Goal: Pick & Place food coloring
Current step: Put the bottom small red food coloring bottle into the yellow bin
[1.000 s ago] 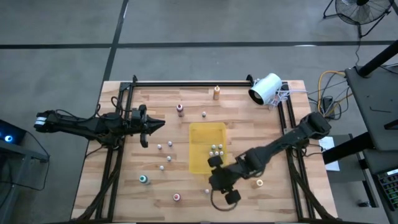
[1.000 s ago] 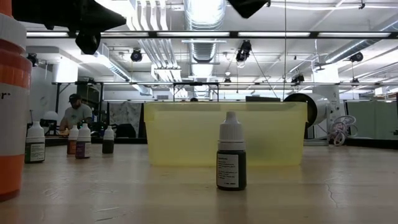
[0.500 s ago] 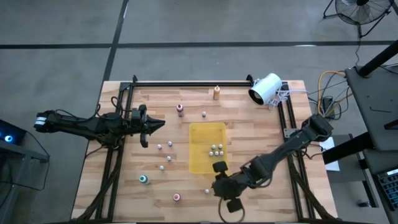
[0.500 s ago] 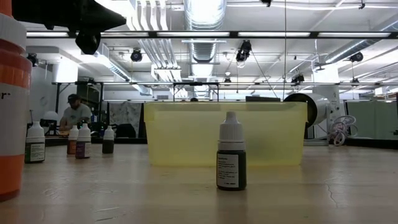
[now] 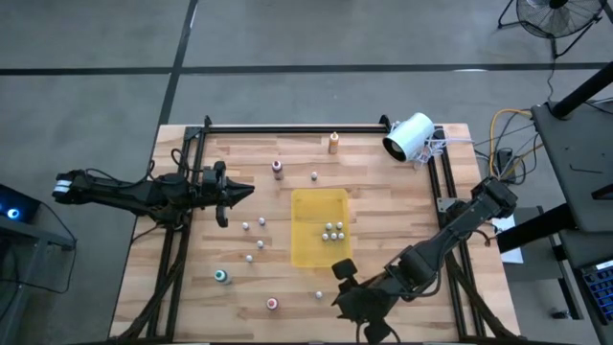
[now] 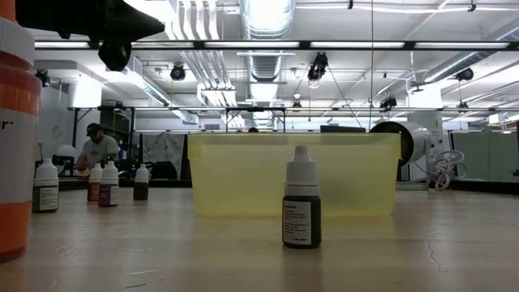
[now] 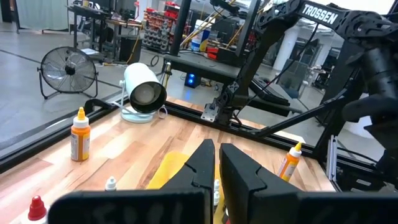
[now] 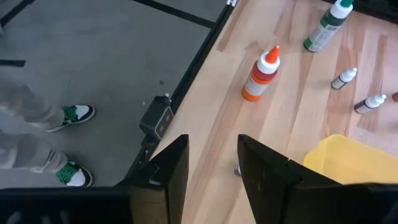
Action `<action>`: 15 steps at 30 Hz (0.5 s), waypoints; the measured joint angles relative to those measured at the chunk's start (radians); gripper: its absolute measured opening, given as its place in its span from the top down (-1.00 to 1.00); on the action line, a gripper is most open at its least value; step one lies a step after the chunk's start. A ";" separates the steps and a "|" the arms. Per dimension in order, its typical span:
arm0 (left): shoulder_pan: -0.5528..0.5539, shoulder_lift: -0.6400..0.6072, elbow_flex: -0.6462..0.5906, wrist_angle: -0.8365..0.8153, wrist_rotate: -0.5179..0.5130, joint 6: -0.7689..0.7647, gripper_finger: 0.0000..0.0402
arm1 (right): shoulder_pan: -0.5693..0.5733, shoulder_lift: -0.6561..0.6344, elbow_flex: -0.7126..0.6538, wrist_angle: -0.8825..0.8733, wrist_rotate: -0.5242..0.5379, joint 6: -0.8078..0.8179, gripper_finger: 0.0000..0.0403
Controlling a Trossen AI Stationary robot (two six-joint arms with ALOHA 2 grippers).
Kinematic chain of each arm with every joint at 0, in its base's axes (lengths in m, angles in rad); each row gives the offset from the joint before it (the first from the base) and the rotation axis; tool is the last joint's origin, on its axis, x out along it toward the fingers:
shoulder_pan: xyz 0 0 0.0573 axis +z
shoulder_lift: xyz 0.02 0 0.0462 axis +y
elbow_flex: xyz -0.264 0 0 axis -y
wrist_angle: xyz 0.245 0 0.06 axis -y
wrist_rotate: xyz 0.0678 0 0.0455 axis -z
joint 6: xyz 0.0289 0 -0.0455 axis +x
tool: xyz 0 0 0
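Food coloring bottles stand upright, scattered over the wooden table: a few small ones (image 5: 332, 230) inside the yellow tray (image 5: 311, 251), a pink-topped one (image 5: 272, 304), a teal one (image 5: 221, 276), an orange one (image 5: 333, 142) and small whitish ones (image 5: 255, 226). One small dark bottle (image 6: 302, 207) stands in front of the tray. My right gripper (image 5: 341, 303) hangs open and empty above the table's near edge, just right of a small bottle (image 5: 319, 294). My left gripper (image 5: 249, 191) waits shut at the table's left.
A big white cylinder-shaped device (image 5: 409, 136) lies at the far right corner. Black frame rails (image 5: 287, 126) run along the far edge and both sides. A person's legs and shoes (image 8: 68, 115) show on the floor beside the table. A person sits far back in the room (image 6: 97, 150).
My right gripper has gone from the tray's near end toward the table's near edge and upward, leaving the top of the low view. Its fingers keep the same gap. The bottles have stayed where they were.
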 joint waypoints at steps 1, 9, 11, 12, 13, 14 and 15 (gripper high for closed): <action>0.000 0.000 0.000 0.000 0.000 0.000 1.00 | 0.000 0.000 0.002 0.000 0.000 0.000 0.37; 0.000 0.000 0.000 0.000 0.000 0.000 1.00 | 0.000 0.002 0.009 -0.003 0.000 0.004 0.37; 0.000 0.000 0.000 0.000 0.000 0.000 1.00 | 0.000 0.002 0.009 -0.003 0.000 0.010 0.37; 0.000 0.000 0.000 0.000 0.000 0.000 1.00 | 0.000 0.002 0.009 -0.003 0.000 0.016 0.37; 0.000 0.000 0.000 0.000 0.000 0.000 1.00 | 0.000 0.002 0.006 -0.002 0.000 0.025 0.37; 0.000 0.000 0.000 0.000 0.000 0.000 1.00 | 0.000 0.007 0.005 -0.006 0.000 0.036 0.37; 0.000 0.000 0.000 0.000 0.000 0.000 1.00 | -0.003 0.014 0.005 -0.012 0.001 0.047 0.37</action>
